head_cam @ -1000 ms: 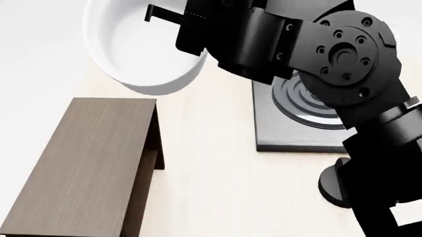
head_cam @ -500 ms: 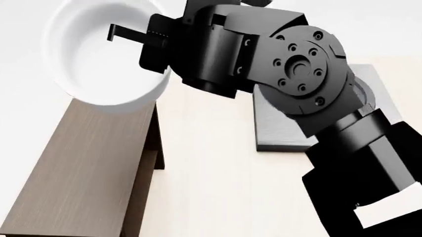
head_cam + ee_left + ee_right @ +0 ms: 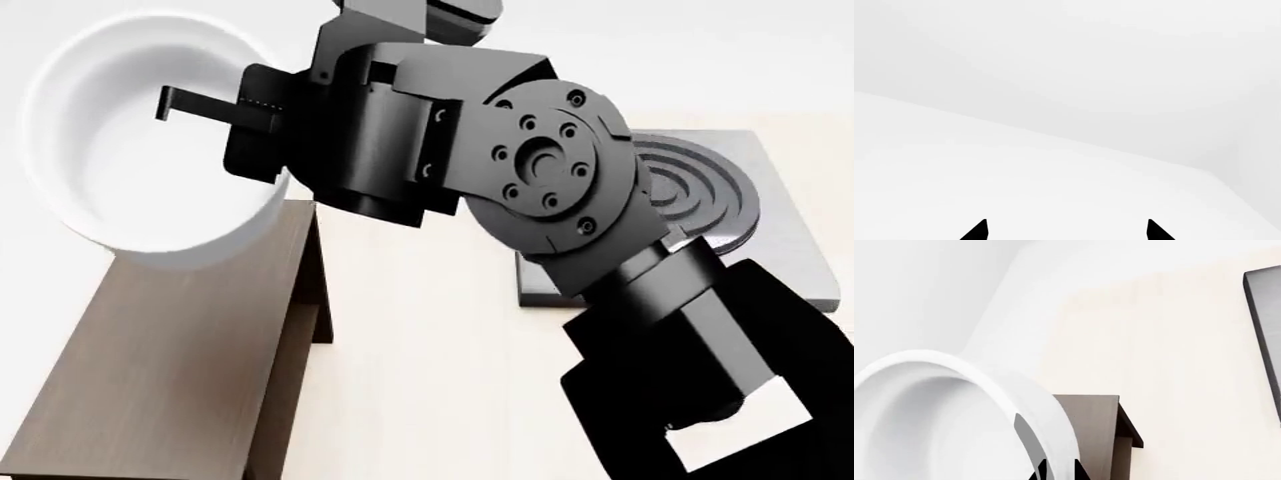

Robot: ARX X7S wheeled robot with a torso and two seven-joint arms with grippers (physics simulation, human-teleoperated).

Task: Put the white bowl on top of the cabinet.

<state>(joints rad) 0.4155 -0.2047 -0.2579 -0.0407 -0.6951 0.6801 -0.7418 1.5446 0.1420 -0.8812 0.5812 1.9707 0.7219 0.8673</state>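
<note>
The white bowl (image 3: 140, 140) hangs tilted above the far end of the dark brown cabinet (image 3: 174, 370), its opening turned toward the head camera. My right gripper (image 3: 187, 105) is shut on the bowl's rim, one finger lying inside against the wall. The right wrist view shows the bowl (image 3: 941, 390) with its rim wall pinched in the right gripper (image 3: 1059, 471), and the cabinet (image 3: 1094, 430) end just beyond. My left gripper (image 3: 1066, 231) faces only blank white surroundings, its two tips wide apart and nothing between them. It is out of the head view.
A grey stove plate (image 3: 767, 170) with ringed burner lies on the beige table (image 3: 427, 350) to the cabinet's right, mostly behind my right arm (image 3: 547, 200). Its edge shows as the stove plate (image 3: 1264, 315) in the right wrist view.
My right arm has carried the bowl leftward and lower, from beyond the cabinet's far right corner to over its far end.
</note>
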